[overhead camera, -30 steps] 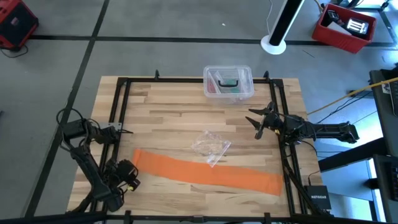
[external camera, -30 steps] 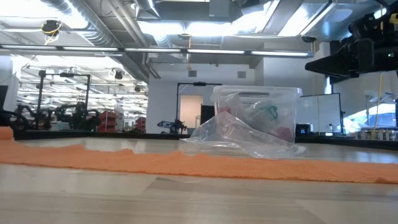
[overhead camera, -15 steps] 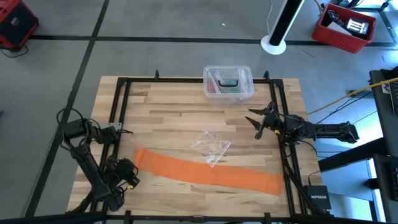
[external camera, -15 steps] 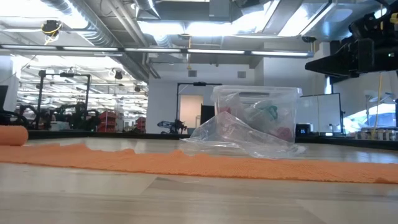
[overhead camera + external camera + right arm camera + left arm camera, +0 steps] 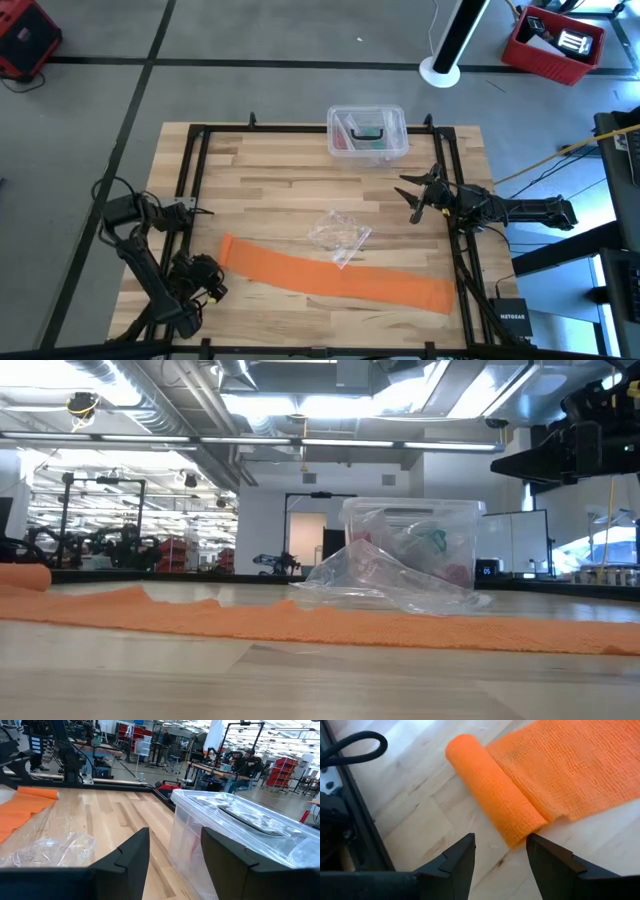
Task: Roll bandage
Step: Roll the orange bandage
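Grey concrete floor [image 5: 250,60] with dark seams; red bins [image 5: 556,42] at corners; ceiling ducts [image 5: 130,390], bright strip lights [image 5: 300,405] overhead.

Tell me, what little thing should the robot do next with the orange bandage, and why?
Probably nudge the left gripper forward and close it on the small roll started at the bandage's left end. The fingers are open, just short of the roll and not touching it, and most of the band still lies flat on the table. The right gripper waits at the right side.
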Controlling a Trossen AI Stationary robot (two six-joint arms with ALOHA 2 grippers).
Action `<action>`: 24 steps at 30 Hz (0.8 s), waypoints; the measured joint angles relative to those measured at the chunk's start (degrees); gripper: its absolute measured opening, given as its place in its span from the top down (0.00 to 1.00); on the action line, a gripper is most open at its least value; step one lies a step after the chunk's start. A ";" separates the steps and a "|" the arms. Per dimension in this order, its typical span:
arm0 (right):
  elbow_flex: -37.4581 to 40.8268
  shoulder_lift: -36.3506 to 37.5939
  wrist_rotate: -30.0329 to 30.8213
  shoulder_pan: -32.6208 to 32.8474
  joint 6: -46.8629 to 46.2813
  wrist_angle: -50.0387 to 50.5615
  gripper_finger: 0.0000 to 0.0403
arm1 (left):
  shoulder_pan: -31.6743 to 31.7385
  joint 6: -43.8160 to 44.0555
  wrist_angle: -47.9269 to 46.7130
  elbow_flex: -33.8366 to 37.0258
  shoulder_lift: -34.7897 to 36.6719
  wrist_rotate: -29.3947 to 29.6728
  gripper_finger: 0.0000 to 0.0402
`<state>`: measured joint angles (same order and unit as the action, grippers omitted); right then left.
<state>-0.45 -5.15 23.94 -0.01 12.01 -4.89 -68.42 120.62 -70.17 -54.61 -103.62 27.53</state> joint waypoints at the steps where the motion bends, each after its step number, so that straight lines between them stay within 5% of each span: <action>1: -0.02 0.00 -0.02 0.00 -0.03 -0.02 0.55 | -0.02 0.42 -0.45 0.00 -0.27 0.08 0.58; 24: 0.00 0.00 0.04 0.00 -0.15 -0.09 0.55 | 5.56 2.62 0.74 7.80 -1.18 6.48 0.63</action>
<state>-0.45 -5.14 23.99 -0.01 11.86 -4.97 -62.86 123.24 -69.43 -46.81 -104.79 34.01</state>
